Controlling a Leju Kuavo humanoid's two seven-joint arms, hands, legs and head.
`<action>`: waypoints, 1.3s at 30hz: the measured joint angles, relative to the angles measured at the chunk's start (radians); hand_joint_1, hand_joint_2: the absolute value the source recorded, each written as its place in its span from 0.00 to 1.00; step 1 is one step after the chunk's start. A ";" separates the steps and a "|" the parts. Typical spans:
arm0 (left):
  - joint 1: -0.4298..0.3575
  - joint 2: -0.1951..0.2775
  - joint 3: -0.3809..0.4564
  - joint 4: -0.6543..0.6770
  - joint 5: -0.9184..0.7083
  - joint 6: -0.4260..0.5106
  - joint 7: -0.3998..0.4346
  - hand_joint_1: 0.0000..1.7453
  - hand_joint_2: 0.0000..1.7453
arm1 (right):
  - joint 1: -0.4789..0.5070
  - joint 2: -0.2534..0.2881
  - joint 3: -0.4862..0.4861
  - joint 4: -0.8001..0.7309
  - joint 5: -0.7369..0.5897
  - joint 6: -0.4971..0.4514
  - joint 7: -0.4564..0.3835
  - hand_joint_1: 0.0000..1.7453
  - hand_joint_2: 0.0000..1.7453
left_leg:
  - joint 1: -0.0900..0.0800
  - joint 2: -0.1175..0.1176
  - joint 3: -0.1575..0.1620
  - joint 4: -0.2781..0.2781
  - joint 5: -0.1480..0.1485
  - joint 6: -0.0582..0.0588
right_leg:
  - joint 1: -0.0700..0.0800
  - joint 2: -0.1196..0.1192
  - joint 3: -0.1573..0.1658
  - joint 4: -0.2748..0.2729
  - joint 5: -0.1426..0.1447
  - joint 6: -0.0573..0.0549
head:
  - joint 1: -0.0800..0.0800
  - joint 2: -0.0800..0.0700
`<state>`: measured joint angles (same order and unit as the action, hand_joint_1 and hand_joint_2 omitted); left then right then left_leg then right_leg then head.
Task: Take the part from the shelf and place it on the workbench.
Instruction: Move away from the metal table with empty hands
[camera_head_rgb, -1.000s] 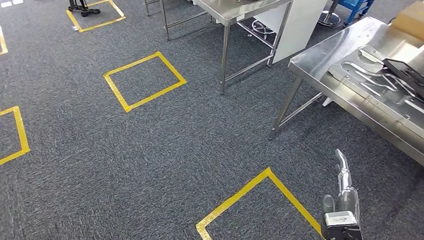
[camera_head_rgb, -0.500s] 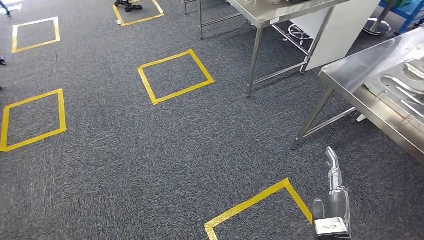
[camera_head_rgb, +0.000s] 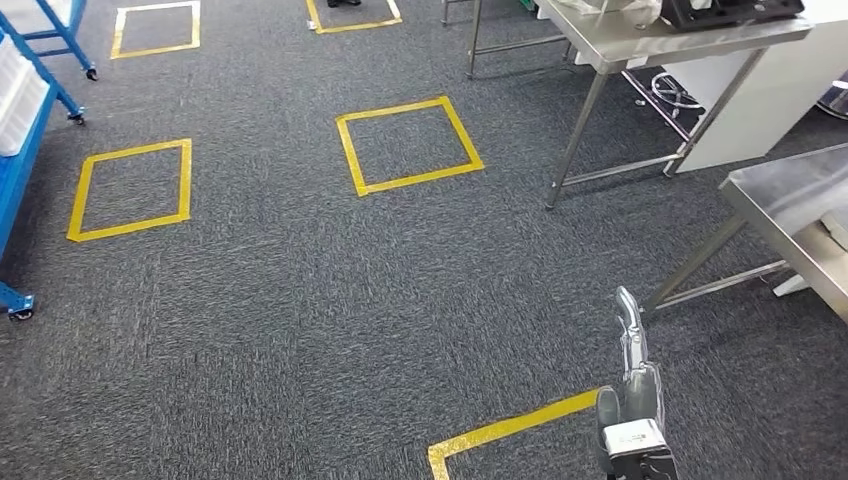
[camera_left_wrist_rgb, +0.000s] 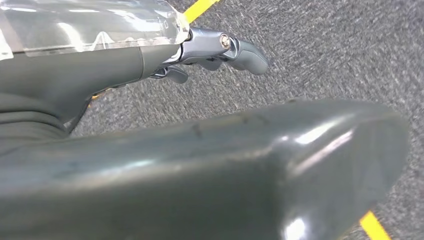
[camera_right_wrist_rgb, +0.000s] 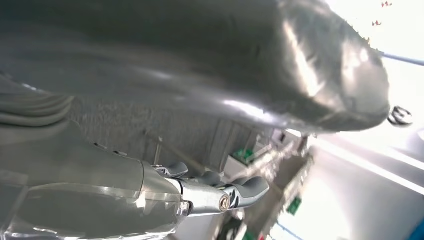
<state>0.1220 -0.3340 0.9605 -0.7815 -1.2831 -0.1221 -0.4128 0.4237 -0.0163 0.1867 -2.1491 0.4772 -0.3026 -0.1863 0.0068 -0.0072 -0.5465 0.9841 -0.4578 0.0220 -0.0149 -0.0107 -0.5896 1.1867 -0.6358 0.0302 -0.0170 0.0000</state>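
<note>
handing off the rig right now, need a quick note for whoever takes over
Right hand: hangs low over the carpet, fingers apart, holding nothing.
Left hand: also over the carpet, nothing in it.
Things: blue shelf at the left edge; steel workbench at the right. No part can be made out from here.
Done: nothing picked up yet.
Left: reach the shelf, take the part, carry it to the workbench and set it down.

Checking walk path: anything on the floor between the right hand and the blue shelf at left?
Nothing visible: bare carpet with yellow tape squares lies between right hand and blue shelf. The part itself isn't discernible.
</note>
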 joint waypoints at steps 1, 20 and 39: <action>-0.002 -0.001 0.001 0.000 -0.002 0.001 -0.001 0.00 0.00 | 0.002 -0.005 0.001 0.000 -0.001 -0.001 0.004 0.00 0.00 | 0.000 -0.012 -0.002 0.001 0.001 0.001 | 0.000 0.006 -0.033 0.064 -0.022 0.002 | 0.000 0.000; 0.006 -0.003 -0.036 0.004 0.123 0.047 0.030 0.00 0.00 | 0.007 -0.022 0.011 -0.008 -0.058 0.003 -0.005 0.00 0.00 | 0.004 0.012 -0.101 0.223 -0.086 -0.048 | 0.006 -0.060 0.055 -0.171 0.123 -0.051 | -0.006 0.000; 0.049 -0.004 -0.229 -0.008 0.268 0.076 0.092 0.00 0.00 | 0.036 -0.021 -0.011 -0.018 -0.064 0.025 -0.003 0.00 0.00 | -0.006 -0.086 0.001 0.025 -0.014 -0.014 | -0.004 0.063 0.035 -0.138 0.127 -0.014 | -0.003 0.000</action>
<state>0.1710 -0.3385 0.7317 -0.7897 -1.0147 -0.0456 -0.3209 0.4595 -0.0378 0.1761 -2.1672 0.4128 -0.2776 -0.1897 0.0008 -0.0929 -0.5459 1.0094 -0.4716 0.0083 -0.0189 0.0521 -0.5546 1.0488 -0.5086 0.0163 -0.0201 0.0000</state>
